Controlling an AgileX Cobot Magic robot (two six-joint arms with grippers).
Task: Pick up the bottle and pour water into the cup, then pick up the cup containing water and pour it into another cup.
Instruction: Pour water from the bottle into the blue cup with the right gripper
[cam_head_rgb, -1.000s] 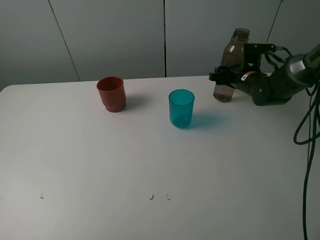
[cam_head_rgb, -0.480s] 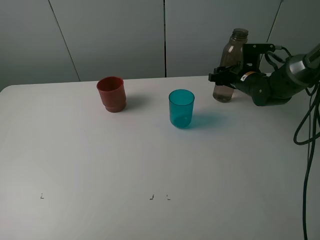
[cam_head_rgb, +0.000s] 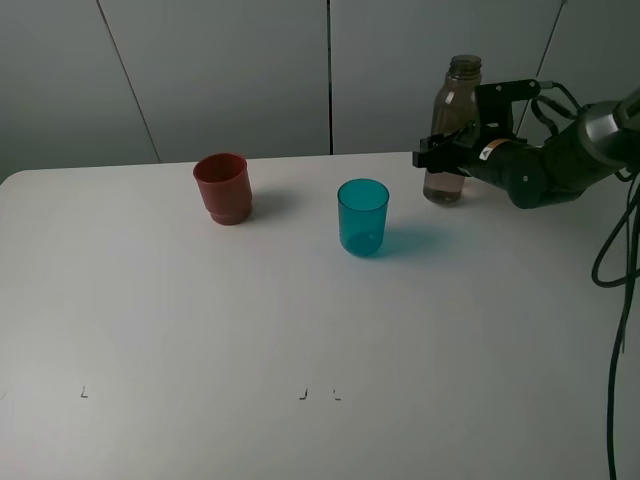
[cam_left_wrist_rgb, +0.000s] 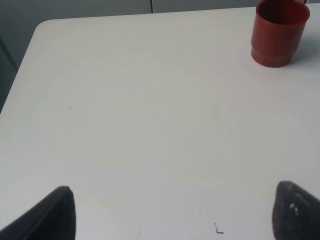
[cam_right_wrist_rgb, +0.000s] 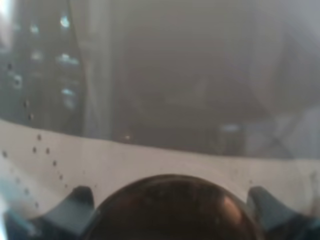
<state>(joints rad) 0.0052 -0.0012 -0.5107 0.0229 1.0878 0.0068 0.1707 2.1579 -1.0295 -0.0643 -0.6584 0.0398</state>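
The smoky grey-brown bottle (cam_head_rgb: 447, 130) is at the back right of the table, nearly upright, with my right gripper (cam_head_rgb: 440, 158) shut around its lower body. Whether its base touches the table I cannot tell. In the right wrist view the bottle (cam_right_wrist_rgb: 165, 75) fills the picture as a blur. The teal see-through cup (cam_head_rgb: 362, 216) stands left of the bottle and a little nearer. The red cup (cam_head_rgb: 222, 187) stands further left and shows in the left wrist view too (cam_left_wrist_rgb: 277, 32). My left gripper (cam_left_wrist_rgb: 175, 214) is open above bare table, nothing between its fingertips (cam_left_wrist_rgb: 57, 212).
The white table (cam_head_rgb: 300, 320) ends in a rounded corner at the back left. Black cables (cam_head_rgb: 622, 260) hang along the right edge. A grey panelled wall (cam_head_rgb: 230, 70) stands close behind the table. Small dark marks (cam_head_rgb: 318, 394) dot the front.
The bottle has shifted a little to the left in the right gripper's hold and stands more upright than before. Both cups have stayed put.
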